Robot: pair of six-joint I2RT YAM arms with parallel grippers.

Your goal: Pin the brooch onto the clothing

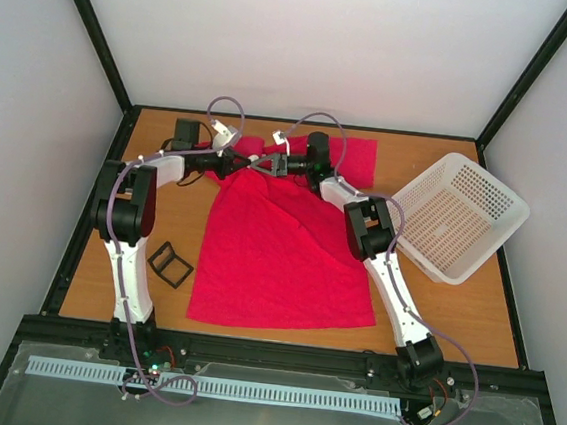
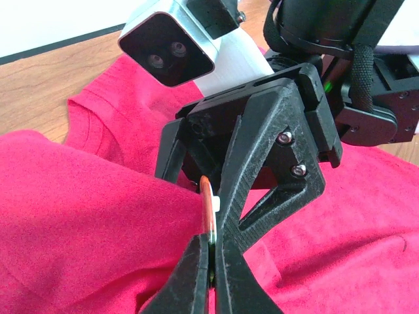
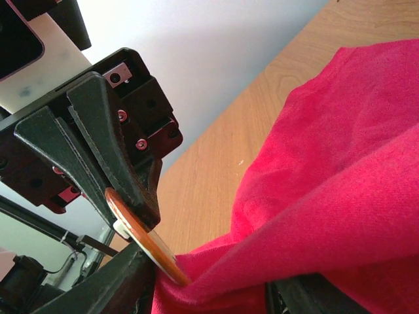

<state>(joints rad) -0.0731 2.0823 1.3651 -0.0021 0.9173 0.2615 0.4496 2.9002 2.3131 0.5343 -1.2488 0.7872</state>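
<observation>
Clothing (image 1: 279,262): lies spread on the wooden table (image 1: 454,319), rises to a peak at its far, collar end. White basket (image 1: 454,214): sits at the table's right edge. Black case (image 1: 170,264): rests just left of the hem. Right gripper (image 1: 268,165): stands part open, the raised cloth draped across its fingers. Left gripper (image 2: 211,271): clamps narrow on the brooch (image 2: 209,209), held edge-on, touching the red fold.

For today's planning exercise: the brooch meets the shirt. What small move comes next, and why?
Probably the left gripper should press the brooch slightly into the clothing: the brooch is clamped edge-on against the raised fold draped across the right gripper's fingers.
</observation>
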